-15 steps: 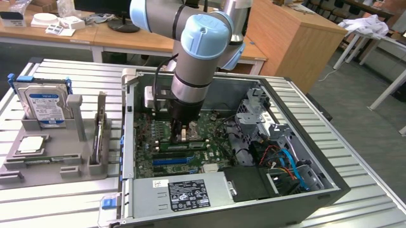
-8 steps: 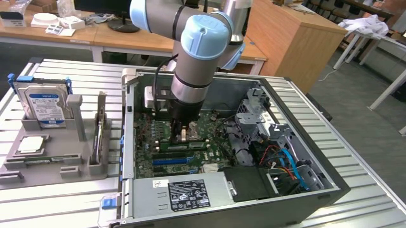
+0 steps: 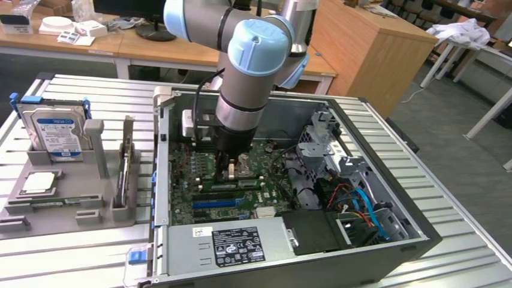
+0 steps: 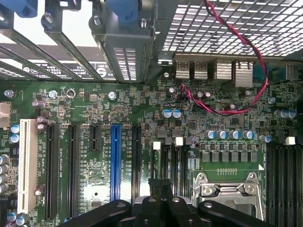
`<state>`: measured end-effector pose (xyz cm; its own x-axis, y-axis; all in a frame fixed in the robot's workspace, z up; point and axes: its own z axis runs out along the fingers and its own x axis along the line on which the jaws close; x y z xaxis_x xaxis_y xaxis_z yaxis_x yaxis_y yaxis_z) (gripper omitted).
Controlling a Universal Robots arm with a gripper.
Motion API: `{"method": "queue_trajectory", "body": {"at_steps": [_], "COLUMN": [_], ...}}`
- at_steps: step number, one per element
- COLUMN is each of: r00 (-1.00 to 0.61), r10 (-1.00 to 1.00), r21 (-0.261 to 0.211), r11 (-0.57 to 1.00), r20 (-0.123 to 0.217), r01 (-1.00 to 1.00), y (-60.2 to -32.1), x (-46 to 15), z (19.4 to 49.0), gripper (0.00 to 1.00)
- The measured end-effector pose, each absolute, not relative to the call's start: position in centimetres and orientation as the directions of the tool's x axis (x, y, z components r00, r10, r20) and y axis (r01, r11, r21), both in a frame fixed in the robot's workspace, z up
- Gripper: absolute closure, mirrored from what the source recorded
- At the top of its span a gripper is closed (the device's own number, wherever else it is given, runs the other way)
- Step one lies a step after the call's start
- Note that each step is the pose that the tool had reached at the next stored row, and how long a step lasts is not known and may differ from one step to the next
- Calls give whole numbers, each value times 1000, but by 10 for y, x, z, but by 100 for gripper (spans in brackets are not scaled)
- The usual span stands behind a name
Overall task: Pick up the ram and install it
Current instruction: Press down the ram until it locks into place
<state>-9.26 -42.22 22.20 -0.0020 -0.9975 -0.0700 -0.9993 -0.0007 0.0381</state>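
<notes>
Office lab, ribbed metal bench, open PC case (image 3: 384,240). Gripper (image 3: 232,171) is shut right over the memory slots (image 4: 173,161). Can't tell if it's pinching anything. What looks like the ram (image 3: 126,165) stands in the tray (image 3: 64,213), well apart. I'd stay square to the slot and press straight down.

The exterior view is evenly lit by soft room light from above, with no hard shadows on the ribbed table (image 3: 448,240). The case (image 3: 416,237) interior is darker, its lower corner near black, and the arm (image 3: 260,48) casts a dim shade on the motherboard (image 3: 200,180). Pale glare washes the arm's blue cap. The far background looks slightly soft. In the wrist view the board is bright and crisp, bright light burns out behind the slot covers (image 4: 61,42), and the gripper (image 4: 161,208) is a dark, blurred mass.
</notes>
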Motion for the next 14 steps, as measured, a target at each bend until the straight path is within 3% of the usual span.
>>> {"method": "queue_trajectory", "body": {"at_steps": [14], "r00": [-2], "r10": [-997], "r21": [37], "r11": [-1], "r20": [-71], "r01": [-999], "y": [-422], "x": [-92], "z": [222], "gripper": [89]}}
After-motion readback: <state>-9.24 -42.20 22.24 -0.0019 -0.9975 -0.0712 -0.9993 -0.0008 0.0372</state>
